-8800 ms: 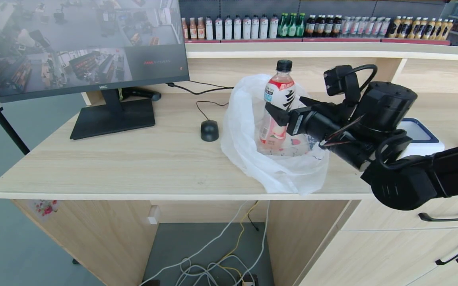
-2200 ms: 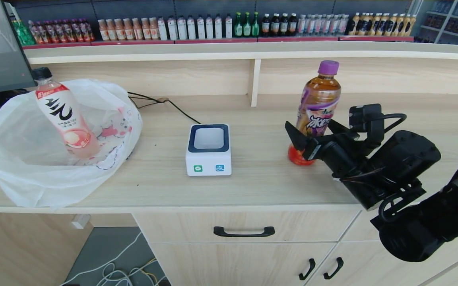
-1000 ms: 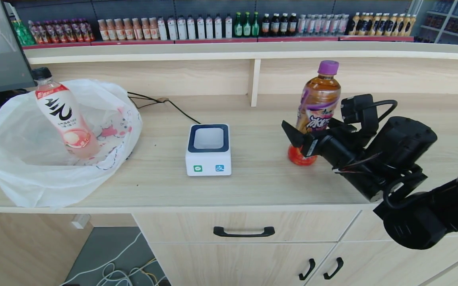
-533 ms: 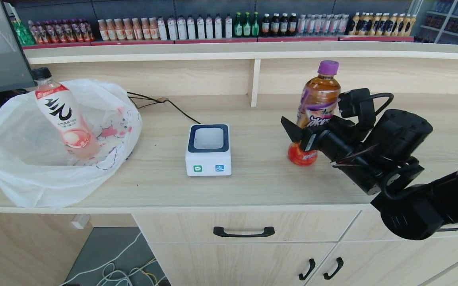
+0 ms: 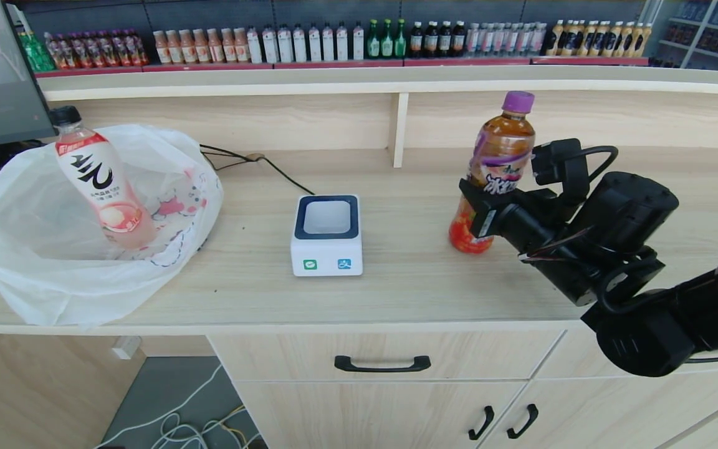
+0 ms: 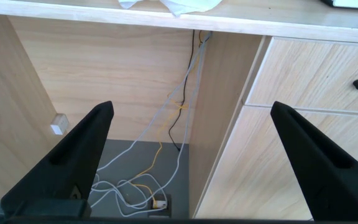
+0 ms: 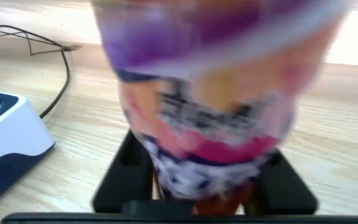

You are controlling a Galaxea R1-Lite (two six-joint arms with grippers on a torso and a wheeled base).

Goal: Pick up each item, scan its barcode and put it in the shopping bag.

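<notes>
Spanning mid-frame, the counter point(image 5: 409, 293) holds the shopping bag point(image 5: 53, 274) at far left. The left gripper point(image 6: 191, 109) hangs spread below the counter. Right of centre, the right gripper point(image 5: 496, 199) pinches the purple-capped tea bottle point(image 5: 502, 143) low on its label. The bottle is already tilted, so it may swing or slip on the way to the barcode scanner point(image 5: 328, 234) at centre.

Scanner point(image 5: 327, 234) stands between bottle point(image 5: 497, 163) and shopping bag point(image 5: 41, 284).

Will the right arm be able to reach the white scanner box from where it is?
Probably yes. Only bare counter lies between the right gripper, shut on the purple-capped bottle, and the scanner box, with nothing standing in the way.
</notes>
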